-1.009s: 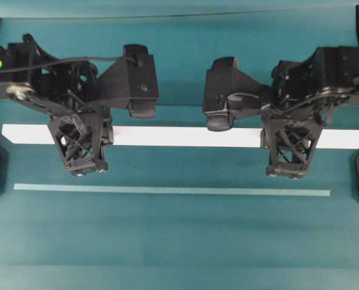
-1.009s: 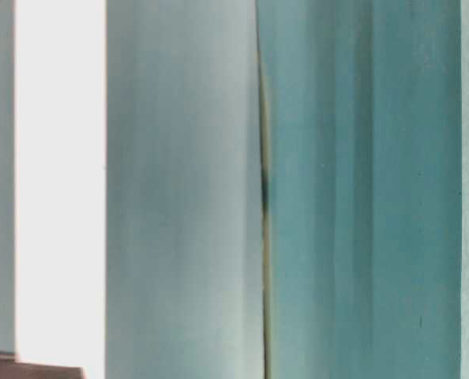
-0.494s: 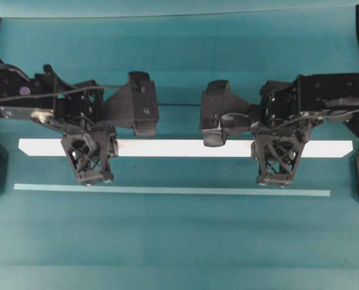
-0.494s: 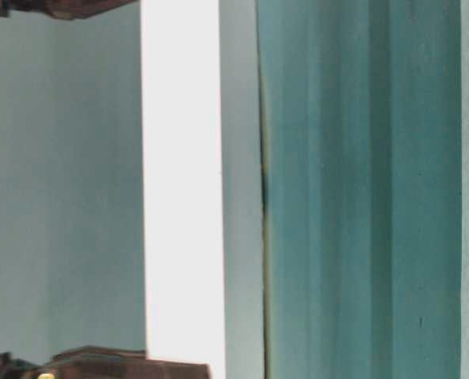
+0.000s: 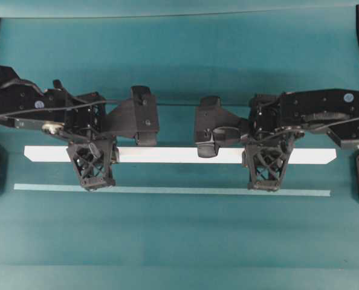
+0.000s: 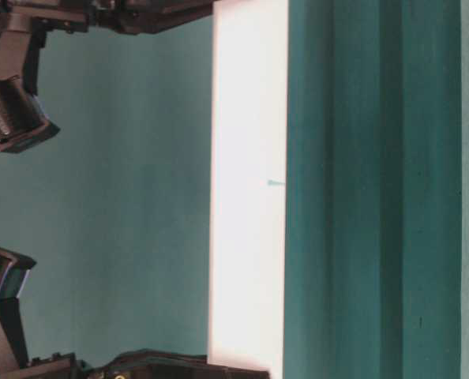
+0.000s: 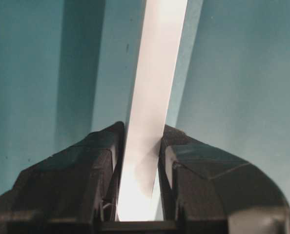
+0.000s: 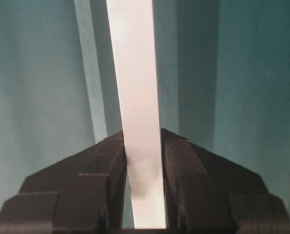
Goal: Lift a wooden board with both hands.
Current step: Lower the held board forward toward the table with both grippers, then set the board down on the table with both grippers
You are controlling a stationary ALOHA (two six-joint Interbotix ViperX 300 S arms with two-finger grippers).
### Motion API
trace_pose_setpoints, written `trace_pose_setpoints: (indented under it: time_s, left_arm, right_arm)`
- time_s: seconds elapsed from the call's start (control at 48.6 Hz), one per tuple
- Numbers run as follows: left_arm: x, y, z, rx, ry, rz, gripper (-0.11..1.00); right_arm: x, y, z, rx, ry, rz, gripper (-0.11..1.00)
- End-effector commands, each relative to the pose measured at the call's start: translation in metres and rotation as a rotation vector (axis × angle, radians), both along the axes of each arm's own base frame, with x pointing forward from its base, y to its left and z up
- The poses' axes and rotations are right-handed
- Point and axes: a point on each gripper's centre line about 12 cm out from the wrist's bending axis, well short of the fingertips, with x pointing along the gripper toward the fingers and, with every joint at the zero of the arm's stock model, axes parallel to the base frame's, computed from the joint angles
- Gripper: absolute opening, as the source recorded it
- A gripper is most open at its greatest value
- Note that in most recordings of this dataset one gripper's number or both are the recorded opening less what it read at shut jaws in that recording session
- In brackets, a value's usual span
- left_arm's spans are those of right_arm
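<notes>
The teal bench (image 5: pixel 179 241) fills the overhead view. Across its middle the wooden board (image 5: pixel 167 154) stretches from left to right, a long, flat, bright white plank with angled ends. The two black arms come in from the two sides and reach the board from above. The left claw (image 5: pixel 92 166) grips the board near its left end. In the left wrist view its two fingers (image 7: pixel 81 170) press on both faces of the board (image 7: pixel 152 117). The right claw (image 5: pixel 263 169) grips it near the right end. In the right wrist view the board (image 8: pixel 135 97) sits tight between the jaws. A thin pale teal strip (image 5: pixel 173 191) lies on the bench, parallel to the board, on the near side.
</notes>
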Motion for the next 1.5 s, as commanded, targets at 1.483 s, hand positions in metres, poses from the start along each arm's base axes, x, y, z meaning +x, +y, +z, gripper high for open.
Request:
trace_pose_setpoints:
  time_s: [1.483]
  left_arm:
    - [-0.005,-0.011,-0.088,-0.028,-0.058,0.063,0.19]
  right_arm:
    - [0.003,0.028,-0.085,0.014,-0.026,0.065,0.22]
